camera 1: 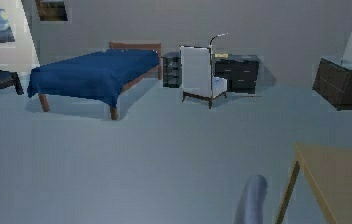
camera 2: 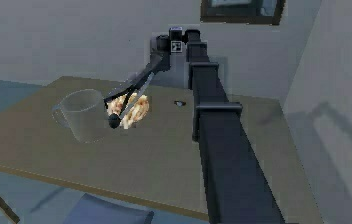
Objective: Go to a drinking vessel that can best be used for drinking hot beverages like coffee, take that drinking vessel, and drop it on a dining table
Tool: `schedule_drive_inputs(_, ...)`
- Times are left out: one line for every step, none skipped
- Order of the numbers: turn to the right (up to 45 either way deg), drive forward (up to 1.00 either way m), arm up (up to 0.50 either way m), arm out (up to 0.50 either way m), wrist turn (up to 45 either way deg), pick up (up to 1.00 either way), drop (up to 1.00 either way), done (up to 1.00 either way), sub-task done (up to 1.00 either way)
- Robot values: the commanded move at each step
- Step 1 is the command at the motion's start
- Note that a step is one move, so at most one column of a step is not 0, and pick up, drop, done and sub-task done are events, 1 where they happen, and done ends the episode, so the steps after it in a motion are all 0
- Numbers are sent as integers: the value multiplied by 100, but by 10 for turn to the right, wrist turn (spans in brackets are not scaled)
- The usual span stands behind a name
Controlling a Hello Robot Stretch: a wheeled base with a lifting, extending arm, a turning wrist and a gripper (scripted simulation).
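Dark two-finger pincer [camera 2: 121, 108] at the far end of the dark square arm bar [camera 2: 219, 130], out over a tan wooden tabletop [camera 2: 44, 150]. Impossible to tell whether gripping anything: a mottled orange-and-white lump [camera 2: 139, 108] right at or behind the fingertips. Just to the arm side view's left of the fingertips, on the same tabletop, a pale see-through cup-shaped vessel [camera 2: 77, 115]. Standing upright, mouth up, long axis vertical. Glassy and wide-rimmed; handle on the left side. Farther off in the forward view, a blue-covered bed [camera 1: 89, 72].
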Motion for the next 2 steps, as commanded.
schedule_drive_inputs(0, 0, 0, 0, 450, 0, 0, 0, 0)
schedule_drive_inputs(0, 0, 0, 0, 450, 0, 0, 0, 0)
